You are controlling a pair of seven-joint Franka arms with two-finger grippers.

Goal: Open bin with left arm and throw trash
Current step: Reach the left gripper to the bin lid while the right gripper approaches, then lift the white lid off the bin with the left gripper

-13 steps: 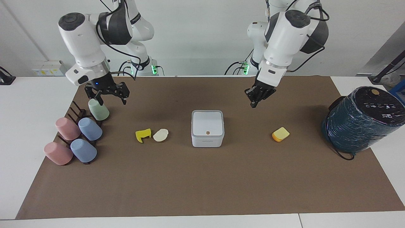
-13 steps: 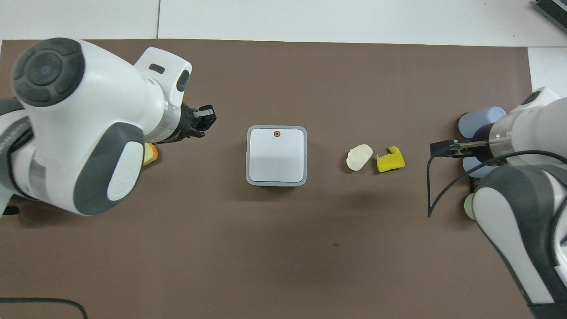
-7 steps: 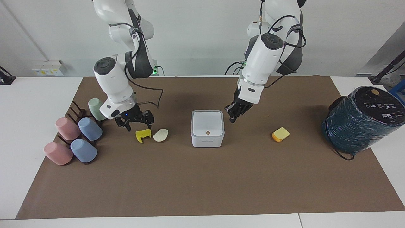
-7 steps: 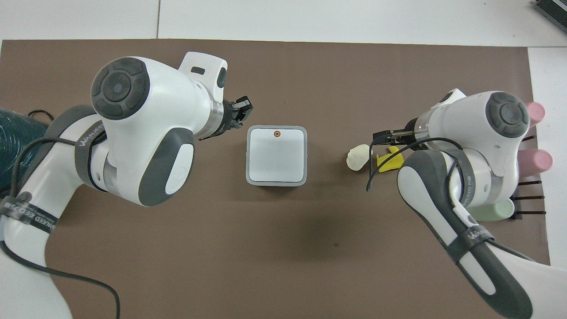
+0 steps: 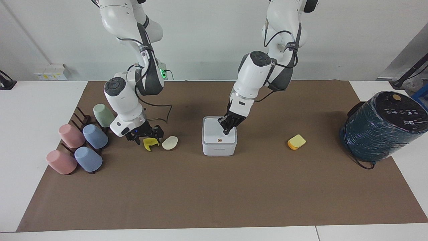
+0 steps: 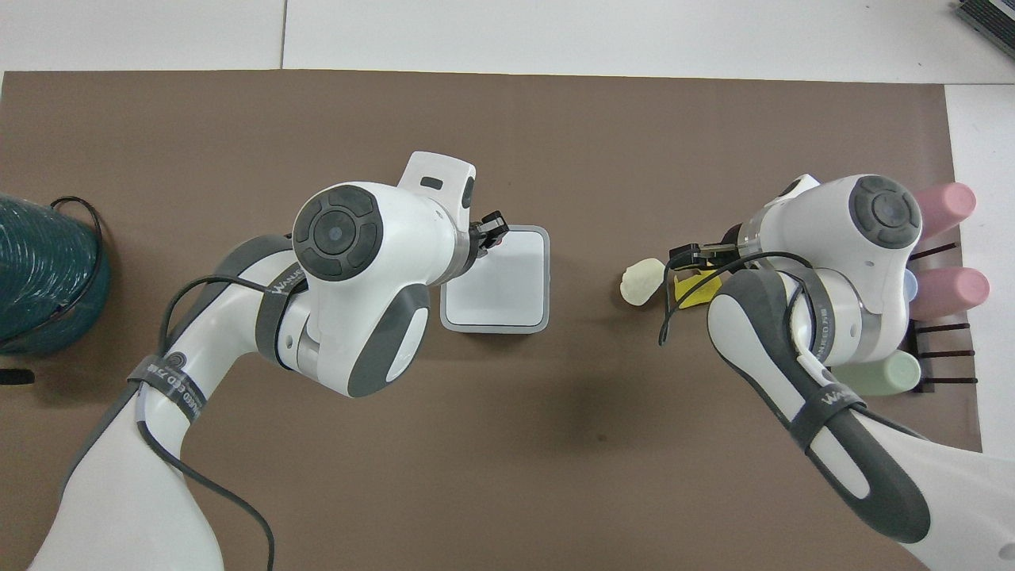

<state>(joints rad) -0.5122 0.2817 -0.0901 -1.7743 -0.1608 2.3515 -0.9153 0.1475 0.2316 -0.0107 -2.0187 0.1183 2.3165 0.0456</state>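
Facing view: left claw (image 5: 227, 131) over bin (image 5: 219, 146)

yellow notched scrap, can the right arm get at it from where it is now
Probably yes. The right pincer is open and low right over the yellow notched scrap. The cream oval piece lies just beside the scrap, apart from it, and nothing covers it.

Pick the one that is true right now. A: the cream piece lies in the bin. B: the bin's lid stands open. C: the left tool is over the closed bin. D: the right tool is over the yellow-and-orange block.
C: the left tool, shut, hangs over the lid of the closed bin.
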